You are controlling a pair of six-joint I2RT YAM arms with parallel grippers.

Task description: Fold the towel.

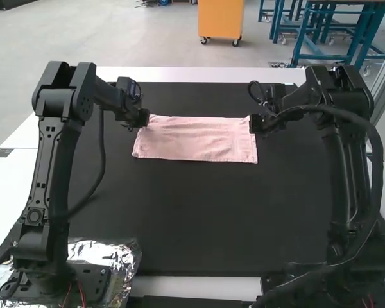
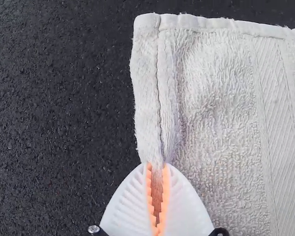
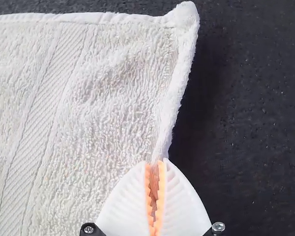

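Note:
A pink towel [image 1: 196, 138] lies as a flat, wide rectangle toward the far part of the black mat; I cannot tell how many layers it has. My left gripper [image 1: 143, 122] is at its left end, my right gripper [image 1: 255, 125] at its right end. In the left wrist view the gripper [image 2: 157, 196] is shut on a pinched side edge of the towel [image 2: 221, 113], which bunches slightly between the orange pads. The right wrist view has the gripper [image 3: 155, 196] shut on the opposite side edge of the towel [image 3: 103, 98]. Both fingertip pairs touch the cloth.
The black mat [image 1: 192, 218] stretches from the towel toward the arm bases, with the white table [image 1: 179, 74] bordering it at the far side. Crumpled foil [image 1: 125, 256] lies around the left arm's base.

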